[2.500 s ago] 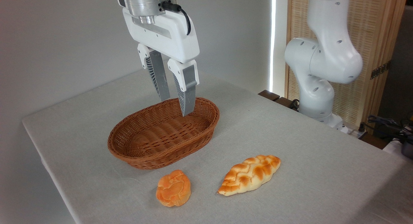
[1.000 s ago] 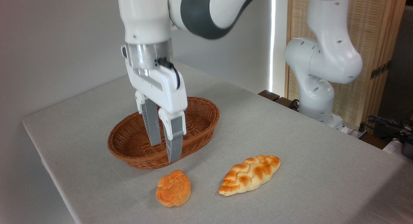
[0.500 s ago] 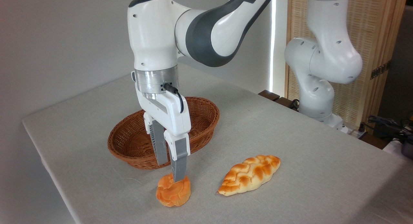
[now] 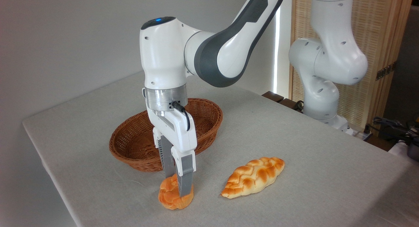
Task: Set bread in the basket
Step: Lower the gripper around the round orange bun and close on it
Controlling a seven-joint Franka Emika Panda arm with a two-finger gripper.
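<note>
Straddling bread (image 4: 170,198), claw (image 4: 178,184) (basket (image 4: 131,145) behind)

The basket (image 4: 137,145) is sitting on the table (image 4: 294,129), toward its left. The bread (image 4: 170,197) is lying just in front of it, near the front edge, with the hand (image 4: 178,186) reaching down onto it. The braided loaf (image 4: 253,177) is lying to the right of the bread.

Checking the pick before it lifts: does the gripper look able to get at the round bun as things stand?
Probably yes. The gripper is already down on the bun, jaws straddling it; the basket behind and the braided loaf stand clear.
</note>
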